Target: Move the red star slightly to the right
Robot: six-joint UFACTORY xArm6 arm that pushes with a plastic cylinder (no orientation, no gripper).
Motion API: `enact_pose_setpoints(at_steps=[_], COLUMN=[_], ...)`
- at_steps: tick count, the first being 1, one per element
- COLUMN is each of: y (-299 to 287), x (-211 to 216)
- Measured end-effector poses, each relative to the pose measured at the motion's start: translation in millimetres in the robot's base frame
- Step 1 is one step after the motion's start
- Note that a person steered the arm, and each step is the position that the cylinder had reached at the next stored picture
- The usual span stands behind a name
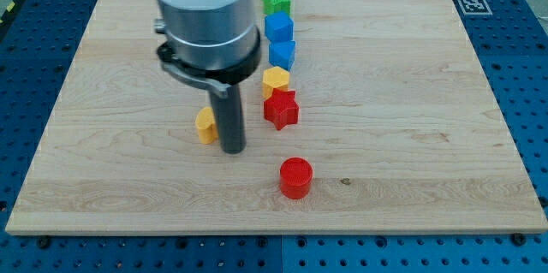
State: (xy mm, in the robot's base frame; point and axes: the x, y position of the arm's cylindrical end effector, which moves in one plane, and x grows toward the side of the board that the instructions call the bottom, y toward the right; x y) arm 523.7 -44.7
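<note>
So the red star [281,108] is a small chunky block with stubby points, solid bright red, lying flat on the counter [411,93] with its star face up. It sits around the middle of the counter, a bit toward the view's left of centre, at the bottom end of a column of blocks that runs to the view's top. Its top edge is right up against the yellow block [276,80] above it, looks like touching. My tip [233,149] is off to its left, close but apart.

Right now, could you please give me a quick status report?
My tip down, left of red star, not touching. Yellow block touches star's top. Right of star: bare board.
</note>
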Motion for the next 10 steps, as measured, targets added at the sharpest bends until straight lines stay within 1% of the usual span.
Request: enact_pose_setpoints(at_steps=[1,3,5,6,8,9,10], y=[36.4,18.9,17.2,16.9,-5.3,-3.4,35.5], x=[-1.3,-4.6,-36.9,-37.1,-50.9,-50.9,-56.1])
